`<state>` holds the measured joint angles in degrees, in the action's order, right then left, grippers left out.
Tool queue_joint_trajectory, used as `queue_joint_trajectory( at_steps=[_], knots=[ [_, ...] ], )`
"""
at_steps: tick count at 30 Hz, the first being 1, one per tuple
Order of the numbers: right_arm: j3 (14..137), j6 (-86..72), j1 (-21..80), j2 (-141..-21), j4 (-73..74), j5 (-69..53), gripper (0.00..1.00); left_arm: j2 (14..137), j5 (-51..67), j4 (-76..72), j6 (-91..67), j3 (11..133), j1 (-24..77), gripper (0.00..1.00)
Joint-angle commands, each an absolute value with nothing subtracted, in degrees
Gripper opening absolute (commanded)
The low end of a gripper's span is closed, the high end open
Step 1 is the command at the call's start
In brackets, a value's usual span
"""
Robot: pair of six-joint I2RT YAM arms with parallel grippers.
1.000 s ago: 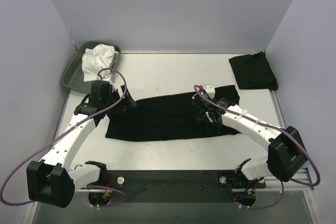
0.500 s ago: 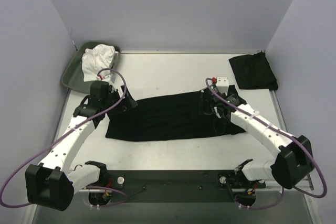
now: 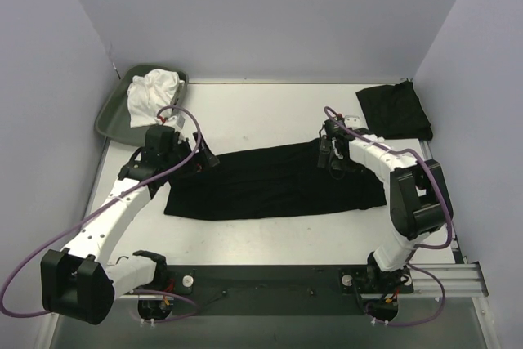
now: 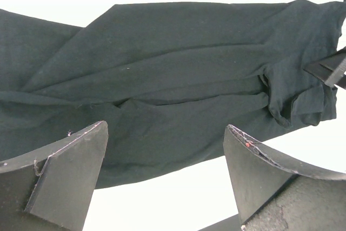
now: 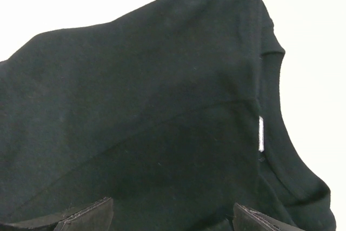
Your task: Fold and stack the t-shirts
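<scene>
A black t-shirt (image 3: 270, 179) lies in a long folded band across the middle of the table. A second black t-shirt (image 3: 394, 112) lies folded at the back right. My left gripper (image 3: 203, 159) hangs open just above the band's left end; in the left wrist view its jaws stand wide apart over the cloth (image 4: 178, 68) and hold nothing (image 4: 166, 128). My right gripper (image 3: 329, 159) is open above the band's right part. In the right wrist view dark cloth (image 5: 151, 106) with a small white label (image 5: 261, 133) fills the frame between the open jaws (image 5: 173, 204).
A grey-green tray (image 3: 110, 116) at the back left corner holds a crumpled white cloth (image 3: 151, 94). Grey walls close in the left, back and right sides. Both arm bases sit on the dark bar (image 3: 270, 284) at the near edge.
My right gripper has opened and is still over the shirt's right end. The shirt's right end now lies spread flat. The left arm has barely moved.
</scene>
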<state>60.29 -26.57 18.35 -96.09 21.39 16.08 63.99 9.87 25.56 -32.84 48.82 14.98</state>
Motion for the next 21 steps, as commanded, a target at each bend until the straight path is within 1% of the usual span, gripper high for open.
queue_joint_trajectory(
  at_steps=[1,7,21],
  knots=[
    [62.0,-25.7,17.9,-96.9,21.6,15.8,0.92,65.1,11.3,21.2,-34.0,49.2,16.1,0.97],
    [56.8,-26.4,17.9,-93.8,20.5,15.7,0.92,65.9,11.3,20.1,-34.5,49.2,17.1,0.97],
    [50.2,-28.6,19.9,-87.4,22.5,16.7,0.91,66.7,11.3,18.3,-35.7,48.2,18.3,0.97]
  ],
)
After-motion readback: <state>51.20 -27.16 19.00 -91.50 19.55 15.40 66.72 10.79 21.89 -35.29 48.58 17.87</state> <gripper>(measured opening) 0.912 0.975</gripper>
